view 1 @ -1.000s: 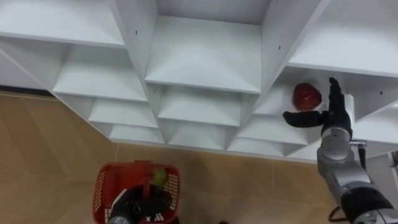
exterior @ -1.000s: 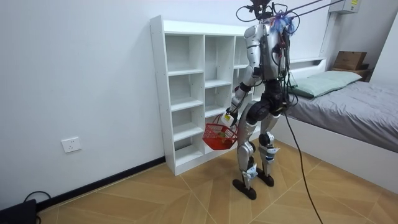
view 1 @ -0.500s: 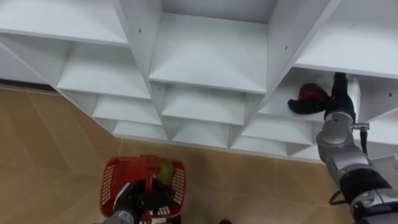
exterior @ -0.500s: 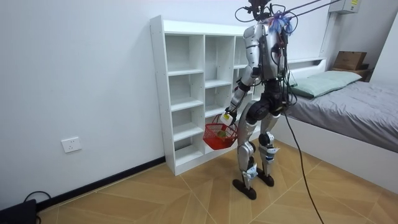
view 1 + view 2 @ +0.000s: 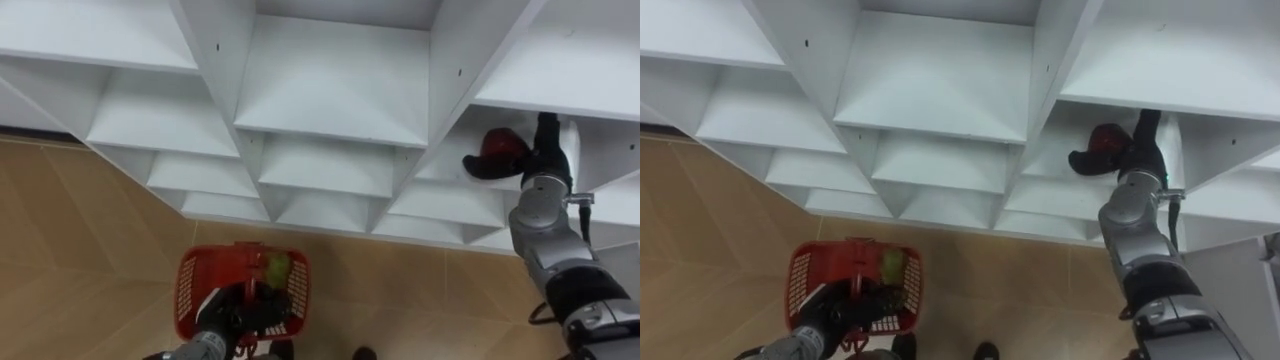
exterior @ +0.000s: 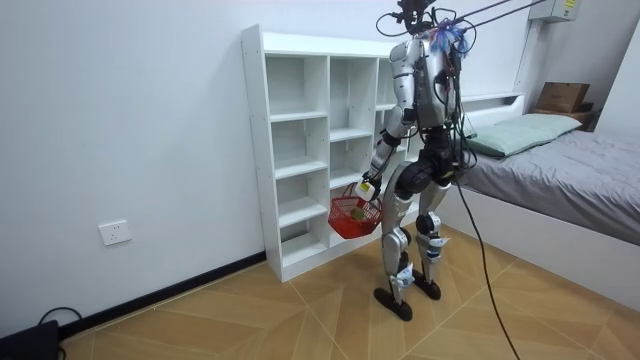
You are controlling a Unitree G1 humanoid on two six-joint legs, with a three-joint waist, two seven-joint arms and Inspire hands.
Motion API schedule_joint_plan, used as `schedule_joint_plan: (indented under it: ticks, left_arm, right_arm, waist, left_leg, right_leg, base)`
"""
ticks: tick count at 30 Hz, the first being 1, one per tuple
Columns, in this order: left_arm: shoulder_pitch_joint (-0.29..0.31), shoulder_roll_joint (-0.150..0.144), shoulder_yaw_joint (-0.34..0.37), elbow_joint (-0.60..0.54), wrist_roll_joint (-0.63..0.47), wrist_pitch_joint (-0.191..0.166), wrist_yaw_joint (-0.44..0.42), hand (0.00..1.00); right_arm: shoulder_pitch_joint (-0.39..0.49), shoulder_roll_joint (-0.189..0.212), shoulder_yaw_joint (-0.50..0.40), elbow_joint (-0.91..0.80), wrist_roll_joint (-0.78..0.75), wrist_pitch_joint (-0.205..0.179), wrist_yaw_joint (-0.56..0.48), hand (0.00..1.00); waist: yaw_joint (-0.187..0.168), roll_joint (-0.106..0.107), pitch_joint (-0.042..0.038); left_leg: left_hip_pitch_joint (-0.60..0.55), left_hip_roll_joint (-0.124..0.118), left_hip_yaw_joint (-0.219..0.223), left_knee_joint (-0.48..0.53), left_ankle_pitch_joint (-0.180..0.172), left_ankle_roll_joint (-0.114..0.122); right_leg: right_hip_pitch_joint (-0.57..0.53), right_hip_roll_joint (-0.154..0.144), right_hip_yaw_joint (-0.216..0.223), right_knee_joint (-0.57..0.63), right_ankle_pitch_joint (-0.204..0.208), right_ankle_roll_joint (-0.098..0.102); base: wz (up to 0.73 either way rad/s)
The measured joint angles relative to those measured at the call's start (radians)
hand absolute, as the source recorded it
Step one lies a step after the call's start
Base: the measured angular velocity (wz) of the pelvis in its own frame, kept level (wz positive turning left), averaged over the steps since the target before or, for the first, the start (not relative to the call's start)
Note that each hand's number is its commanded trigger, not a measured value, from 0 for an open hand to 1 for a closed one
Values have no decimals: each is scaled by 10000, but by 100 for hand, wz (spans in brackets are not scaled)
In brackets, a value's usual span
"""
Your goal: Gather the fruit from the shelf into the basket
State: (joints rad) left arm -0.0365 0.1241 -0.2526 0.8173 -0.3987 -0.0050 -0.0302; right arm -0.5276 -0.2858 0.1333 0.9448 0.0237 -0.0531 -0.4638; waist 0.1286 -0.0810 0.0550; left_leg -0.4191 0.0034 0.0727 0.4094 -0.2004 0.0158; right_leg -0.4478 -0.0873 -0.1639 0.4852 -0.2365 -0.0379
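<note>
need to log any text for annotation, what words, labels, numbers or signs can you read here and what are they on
Nothing is readable in any view.
Yellow label at the room view's top right: too small to read.
Cardboard box by the bed: print, if any, too small.
Red basket in the left robot hand: no print visible.
Red fruit in the right robot hand: no sticker visible.
White shelf unit: unmarked.

The closet (image 5: 330, 90) stands before the robot. The apple (image 5: 503, 145) sits in its right part, with the right hand (image 5: 540, 155) round it. Down left, the left hand (image 5: 235, 312) holds the basket (image 5: 188, 290), a small fruit (image 5: 276, 266) inside.
</note>
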Motion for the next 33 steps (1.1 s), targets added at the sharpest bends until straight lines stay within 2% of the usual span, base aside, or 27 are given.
schedule_joint_plan:
  ticks: [5,10,15,19,33]
  left_arm:
    - [-151,-50,-49,3,-3,0,-9,100]
    - [-353,-42,-450,156,-7,0,1,100]
    - [-543,4,-675,462,-13,3,2,100]
    - [-575,54,-673,476,-14,13,6,100]
    - [-678,55,-664,688,-13,26,-16,100]
  right_arm:
    - [-71,-112,4,-43,-71,13,215,0]
    - [-82,-131,22,-35,-70,227,402,0]
    - [-82,-159,25,6,-69,245,411,0]
    - [-82,-159,26,20,-70,336,414,0]
    - [-80,-162,25,33,-67,303,502,0]
  waist:
    - [28,-28,14]
    - [33,-27,14]
    - [4,-33,17]
    - [-23,-35,18]
    - [-103,-56,21]
  left_leg:
    - [-296,-3,79,52,9,13]
    - [-315,6,82,26,9,13]
    - [-315,5,84,-8,9,13]
    - [-314,6,84,-7,9,13]
    - [-316,1,104,-26,12,15]
  right_leg:
    - [-387,-12,126,146,1,-1]
    - [-408,19,149,150,4,-4]
    - [-411,19,141,146,8,-4]
    - [-416,17,141,156,12,-6]
    - [-397,25,159,0,43,17]
  base:
    - [-5]
    - [0]
    - [0]
    - [0]
    - [0]
